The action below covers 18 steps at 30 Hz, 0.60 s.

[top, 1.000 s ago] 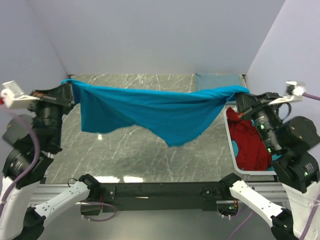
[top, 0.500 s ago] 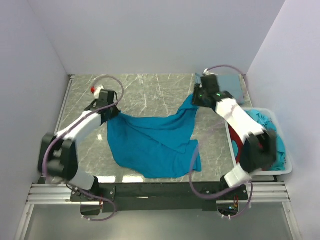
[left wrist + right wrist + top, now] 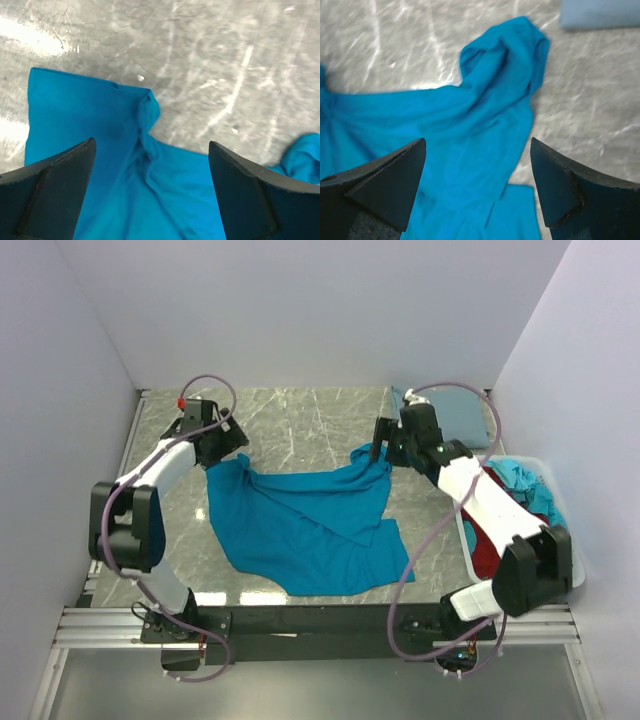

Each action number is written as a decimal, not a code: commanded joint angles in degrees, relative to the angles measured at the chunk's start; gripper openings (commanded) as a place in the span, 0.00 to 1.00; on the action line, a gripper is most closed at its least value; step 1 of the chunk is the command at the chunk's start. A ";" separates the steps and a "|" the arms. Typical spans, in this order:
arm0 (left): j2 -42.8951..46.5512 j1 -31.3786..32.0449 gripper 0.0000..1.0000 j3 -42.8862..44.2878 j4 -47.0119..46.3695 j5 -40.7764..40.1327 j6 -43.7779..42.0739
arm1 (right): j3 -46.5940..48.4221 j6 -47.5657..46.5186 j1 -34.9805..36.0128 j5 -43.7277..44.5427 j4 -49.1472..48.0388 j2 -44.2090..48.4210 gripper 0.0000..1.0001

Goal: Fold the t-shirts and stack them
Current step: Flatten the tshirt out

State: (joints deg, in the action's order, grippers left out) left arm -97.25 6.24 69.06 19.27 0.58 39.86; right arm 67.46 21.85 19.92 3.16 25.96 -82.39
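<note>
A bright teal-blue t-shirt (image 3: 300, 525) lies rumpled and spread on the marble table. My left gripper (image 3: 228, 447) hangs open just over the shirt's far left corner; in the left wrist view its jaws (image 3: 151, 143) stand wide above the blue cloth (image 3: 125, 180), touching nothing. Open as well, my right gripper (image 3: 384, 453) hovers over the bunched far right corner, where the right wrist view shows the gripper (image 3: 478, 141) above the same shirt (image 3: 485, 110). A folded dusty grey-blue t-shirt (image 3: 455, 410) (image 3: 600, 12) lies at the back right.
A white bin (image 3: 559, 502) stands at the right edge of the table, holding a dark red shirt (image 3: 485, 555) and a light turquoise one (image 3: 520, 480). Grey walls close in the left, back and right sides. The metal rail with the arm bases runs along the near edge.
The teal-blue shirt, held stretched in the air between both shut grippers a second ago, came down onto the table. Both grippers have opened and let it go.
</note>
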 commanded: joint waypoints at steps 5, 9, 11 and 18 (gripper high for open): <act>12.34 -6.06 0.99 -10.16 -2.65 -0.40 2.06 | -11.73 0.48 7.31 0.71 -2.57 12.84 0.91; 12.97 -11.68 0.99 -15.26 -7.48 2.40 2.16 | -16.74 0.12 14.07 1.06 -1.00 15.33 0.91; 10.43 -13.00 0.99 -14.92 -7.75 3.46 1.72 | -18.06 1.44 17.15 0.71 -0.03 14.89 0.91; 0.06 -13.45 0.88 -9.04 -11.97 5.83 1.54 | -23.78 6.10 19.01 0.79 -1.00 13.48 0.90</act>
State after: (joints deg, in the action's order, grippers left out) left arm -94.41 -7.40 55.64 11.88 3.97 41.47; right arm 44.77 25.23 38.76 2.98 25.36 -68.84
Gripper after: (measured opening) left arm 0.920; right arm 0.904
